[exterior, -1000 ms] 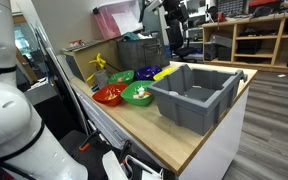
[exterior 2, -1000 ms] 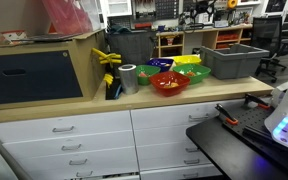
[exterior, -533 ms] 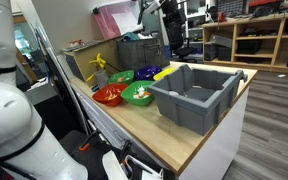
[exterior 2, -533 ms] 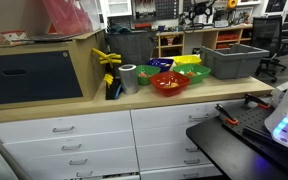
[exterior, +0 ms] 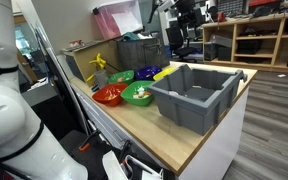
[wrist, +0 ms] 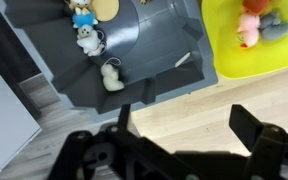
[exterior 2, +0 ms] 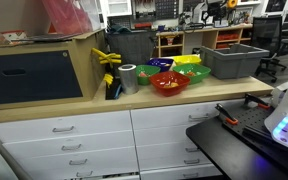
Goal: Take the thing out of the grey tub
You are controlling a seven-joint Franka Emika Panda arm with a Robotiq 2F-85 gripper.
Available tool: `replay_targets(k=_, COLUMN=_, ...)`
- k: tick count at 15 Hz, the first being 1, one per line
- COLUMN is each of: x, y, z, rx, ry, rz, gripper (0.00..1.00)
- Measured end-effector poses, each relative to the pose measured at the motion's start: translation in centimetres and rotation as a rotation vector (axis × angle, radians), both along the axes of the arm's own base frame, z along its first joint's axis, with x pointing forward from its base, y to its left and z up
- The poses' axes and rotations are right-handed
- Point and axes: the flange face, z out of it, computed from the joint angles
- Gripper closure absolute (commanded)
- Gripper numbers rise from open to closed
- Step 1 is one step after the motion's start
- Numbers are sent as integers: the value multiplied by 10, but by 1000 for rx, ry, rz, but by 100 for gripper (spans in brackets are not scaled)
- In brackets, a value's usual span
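The grey tub (exterior: 196, 103) stands on the wooden counter near its end and shows in both exterior views (exterior 2: 234, 63). In the wrist view the tub (wrist: 154, 45) lies below and ahead of me. It holds several small toys: a white figure (wrist: 111, 76), another white figure (wrist: 89, 41), a blue-topped one (wrist: 82, 16) and a tan round piece (wrist: 105, 8). My gripper (wrist: 184, 120) (exterior: 181, 18) is open and empty, high above the counter beside the tub's rim. In an exterior view it hangs well above the tub.
A yellow bowl (wrist: 269, 45) with pink toys sits next to the tub. Red (exterior: 109, 96), green (exterior: 137, 95) and blue (exterior: 146, 72) bowls stand further along the counter. A silver roll (exterior 2: 129, 78) and yellow clamps (exterior 2: 108, 60) stand by a wooden box.
The arm at the top of the exterior view has shifted slightly to the right, above the tub. Nothing on the counter has moved.
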Motion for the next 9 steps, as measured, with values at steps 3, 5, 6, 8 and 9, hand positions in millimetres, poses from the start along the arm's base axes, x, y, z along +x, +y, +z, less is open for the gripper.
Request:
replay_targets(k=3, x=-22, y=-33, z=-18, rx=11, ry=38, rz=-52, gripper=0)
replay_targets(k=5, x=-34, y=-48, z=-38, rx=16, ry=59, rz=-75, gripper=0)
replay_targets(k=6, x=-39, y=-53, z=-51, rx=18, ry=67, rz=-83, gripper=0)
replay_targets(k=8, x=-48, y=-57, z=-79, rx=26, ry=91, rz=-92, gripper=0)
replay_targets(k=9, x=-51, y=-56, z=-94, rx=33, ry=106, rz=-92, gripper=0)
